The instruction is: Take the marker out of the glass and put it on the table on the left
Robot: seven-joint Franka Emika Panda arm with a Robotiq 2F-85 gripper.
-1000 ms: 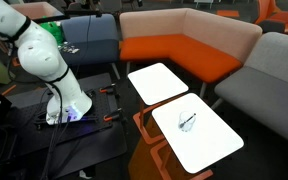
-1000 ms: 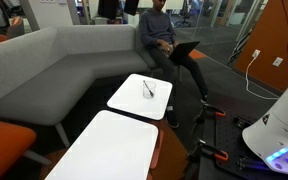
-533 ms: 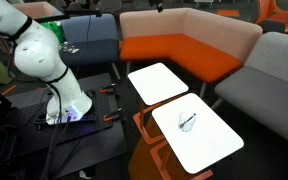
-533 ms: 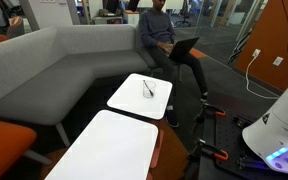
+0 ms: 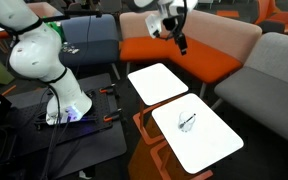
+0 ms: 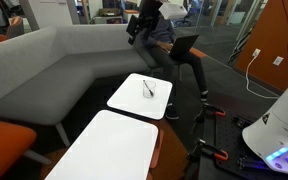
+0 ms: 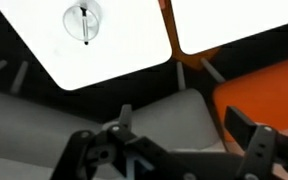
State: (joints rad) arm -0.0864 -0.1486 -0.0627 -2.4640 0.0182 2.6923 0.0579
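In an exterior view the end effector [image 5: 180,42] has just swung into sight above the sofa [image 5: 174,58], well apart from the glass [image 5: 187,122] on the table [image 5: 214,150], so the reach is only beginning. In an exterior view the glass [image 6: 148,88] stands untouched. Only the wrist view shows the fingers apart and empty, with the marker [image 7: 85,28] inside the glass.

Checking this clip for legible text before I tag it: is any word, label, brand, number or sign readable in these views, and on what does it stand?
No text can be read in any view.
The glass, the marker in it and the white table show no print.
The robot base and the gripper show no legible label; any marking there is too small or blurred to read.
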